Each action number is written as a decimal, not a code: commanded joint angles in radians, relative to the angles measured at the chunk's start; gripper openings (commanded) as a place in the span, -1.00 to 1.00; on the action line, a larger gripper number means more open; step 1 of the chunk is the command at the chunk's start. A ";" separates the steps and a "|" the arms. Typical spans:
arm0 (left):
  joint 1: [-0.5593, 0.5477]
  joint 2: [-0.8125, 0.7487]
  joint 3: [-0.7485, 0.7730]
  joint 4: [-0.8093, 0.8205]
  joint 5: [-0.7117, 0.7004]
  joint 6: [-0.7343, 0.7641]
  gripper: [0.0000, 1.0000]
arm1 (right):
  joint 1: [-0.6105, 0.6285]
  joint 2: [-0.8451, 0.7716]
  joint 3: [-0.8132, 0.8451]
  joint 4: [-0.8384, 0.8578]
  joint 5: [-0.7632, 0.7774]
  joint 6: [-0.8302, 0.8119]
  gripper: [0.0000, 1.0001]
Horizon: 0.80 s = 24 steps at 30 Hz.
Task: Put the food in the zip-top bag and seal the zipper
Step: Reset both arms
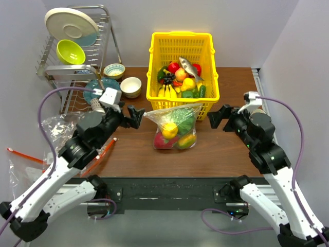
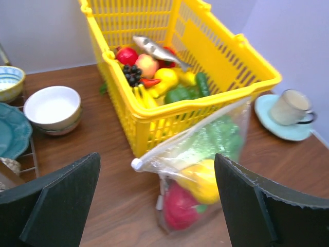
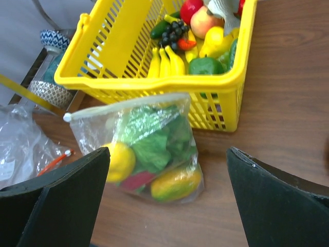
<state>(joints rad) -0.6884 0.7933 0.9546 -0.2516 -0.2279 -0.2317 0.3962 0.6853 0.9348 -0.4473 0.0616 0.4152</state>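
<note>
The zip-top bag (image 1: 176, 128) stands on the table against the front of the yellow basket (image 1: 182, 43). It holds the food: green lettuce (image 3: 154, 141), a yellow piece (image 3: 119, 159), a pink-red piece (image 2: 180, 206) and an orange-green piece (image 3: 175, 182). Its zipper (image 3: 123, 104) runs along the top edge with a white slider (image 2: 135, 164) at the left end. My left gripper (image 1: 132, 116) is open and empty just left of the bag. My right gripper (image 1: 219, 117) is open and empty to the bag's right. Neither touches the bag.
The yellow basket holds more toy fruit, bananas and a fish (image 1: 189, 67). Bowls (image 1: 130, 86) and a dish rack (image 1: 77, 46) stand at the back left. Plain clear bags with an orange-red strip (image 1: 31, 157) lie at the left. A cup on a saucer (image 2: 289, 109) stands at the right.
</note>
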 commanded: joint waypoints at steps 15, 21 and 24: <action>0.001 -0.563 -0.410 -0.126 0.200 -0.383 0.96 | -0.002 -0.371 -0.062 -0.395 0.076 0.160 0.97; 0.000 -0.606 -0.398 -0.158 0.174 -0.383 0.96 | -0.003 -0.403 -0.064 -0.430 0.080 0.158 0.97; 0.000 -0.603 -0.392 -0.166 0.164 -0.383 0.96 | -0.002 -0.417 -0.071 -0.435 0.089 0.168 0.97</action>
<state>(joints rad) -0.6884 0.1936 0.5419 -0.4152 -0.0422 -0.5926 0.3962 0.2905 0.8688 -0.8700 0.1169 0.5610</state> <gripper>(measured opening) 0.982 0.985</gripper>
